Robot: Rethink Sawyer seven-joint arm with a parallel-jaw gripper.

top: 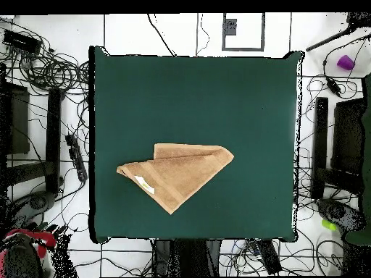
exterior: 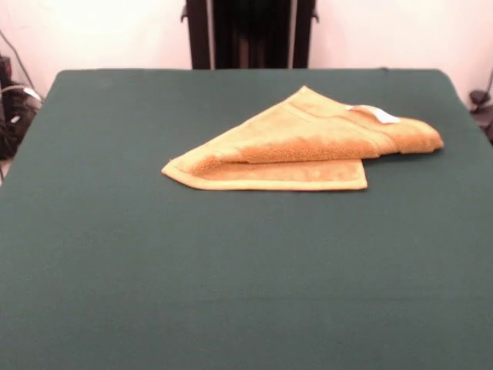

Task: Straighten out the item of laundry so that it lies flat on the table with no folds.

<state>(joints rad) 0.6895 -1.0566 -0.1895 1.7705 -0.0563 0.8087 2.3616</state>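
Observation:
The mustard-yellow towel (exterior: 300, 142) lies folded over itself into a rough triangle on the dark green table (exterior: 231, 277), on the far right part in the front view. Its upper layer covers most of the lower layer, whose border edge shows along the near side. A small white tag (exterior: 380, 115) sits on top near its right end. In the overhead view the towel (top: 177, 172) lies left of centre toward the robot's side of the table (top: 239, 94), with the tag (top: 145, 184) near its left end. The gripper is out of the front view; in the overhead view it is at the lower left, off the table's edge.
The robot's black pedestal (exterior: 250, 35) stands behind the table's far edge. Cables and equipment (top: 43, 72) lie on the floor round the table. A purple object (top: 346, 62) sits on the floor at the upper right of the overhead view.

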